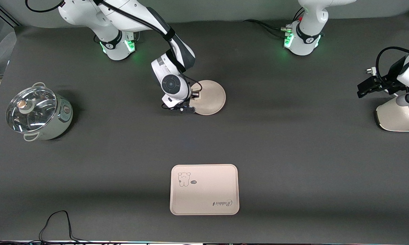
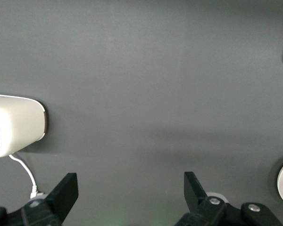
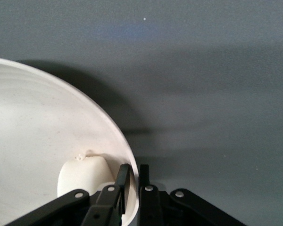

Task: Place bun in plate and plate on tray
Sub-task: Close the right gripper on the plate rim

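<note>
Bun [image 3: 82,174] sits in the plate [image 1: 211,98], right gripper [image 3: 131,186] jaws pinching the plate's rim, mid-surface toward the robots' edge. Tray [image 1: 204,189] waits bare near the camera edge. Left gripper [image 2: 129,193], jaws spread, idles over its end.

The dark grey table [image 1: 293,153] carries a plate [image 1: 213,98] under the right gripper [image 1: 194,97], a tray [image 1: 204,189], a lidded pot [image 1: 37,114] and a white appliance [image 1: 400,117].
</note>
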Robot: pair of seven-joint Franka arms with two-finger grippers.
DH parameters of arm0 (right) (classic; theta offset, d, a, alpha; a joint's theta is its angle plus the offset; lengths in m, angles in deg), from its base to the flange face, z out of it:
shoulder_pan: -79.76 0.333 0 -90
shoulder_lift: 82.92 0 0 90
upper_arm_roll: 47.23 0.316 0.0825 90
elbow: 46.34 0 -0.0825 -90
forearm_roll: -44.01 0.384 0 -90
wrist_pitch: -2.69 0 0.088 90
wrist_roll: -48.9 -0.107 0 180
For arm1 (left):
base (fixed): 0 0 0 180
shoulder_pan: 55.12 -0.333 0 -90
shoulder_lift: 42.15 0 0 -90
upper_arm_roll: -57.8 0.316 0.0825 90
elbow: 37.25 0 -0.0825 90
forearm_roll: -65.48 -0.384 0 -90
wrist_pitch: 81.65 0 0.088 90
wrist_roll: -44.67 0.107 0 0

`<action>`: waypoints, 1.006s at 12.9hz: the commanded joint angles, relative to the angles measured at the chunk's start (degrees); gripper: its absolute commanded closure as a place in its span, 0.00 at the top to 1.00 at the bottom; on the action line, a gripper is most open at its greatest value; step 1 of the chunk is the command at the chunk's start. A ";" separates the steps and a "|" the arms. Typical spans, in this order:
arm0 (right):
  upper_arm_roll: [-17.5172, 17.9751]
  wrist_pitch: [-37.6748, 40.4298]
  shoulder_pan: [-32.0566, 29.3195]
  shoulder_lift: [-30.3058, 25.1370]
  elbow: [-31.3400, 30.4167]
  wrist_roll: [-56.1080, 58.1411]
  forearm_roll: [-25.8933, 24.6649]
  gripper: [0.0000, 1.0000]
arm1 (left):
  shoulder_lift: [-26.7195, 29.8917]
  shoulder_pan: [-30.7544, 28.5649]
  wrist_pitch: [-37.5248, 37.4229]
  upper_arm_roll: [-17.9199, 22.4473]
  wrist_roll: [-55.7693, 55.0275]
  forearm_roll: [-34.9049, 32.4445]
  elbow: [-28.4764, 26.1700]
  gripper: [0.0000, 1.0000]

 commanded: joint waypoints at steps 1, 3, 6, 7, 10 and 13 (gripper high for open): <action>-0.55 -0.78 0.48 -0.29 -0.62 0.60 0.52 0.00 | 0.22 0.75 0.05 -0.10 1.08 0.34 0.32 1.00; -0.64 2.18 -1.35 -1.17 0.34 0.69 0.52 0.00 | -0.22 1.27 -0.04 -0.54 1.17 -0.44 0.24 1.00; -1.86 10.28 -3.64 -2.84 3.59 2.80 0.52 0.00 | -1.19 2.15 1.19 -1.94 0.56 -0.89 0.59 1.00; -2.30 11.07 -3.82 -3.45 3.77 2.89 0.52 0.00 | -0.93 2.07 0.84 -1.95 0.73 -0.45 1.02 1.00; -4.84 13.18 -3.82 -4.34 5.43 4.38 0.52 0.00 | -0.84 2.07 0.57 -3.08 0.56 -0.80 1.73 1.00; -8.01 19.41 -4.78 -4.16 11.92 5.17 0.70 0.00 | -1.10 1.54 1.54 -3.00 1.08 -0.80 1.90 1.00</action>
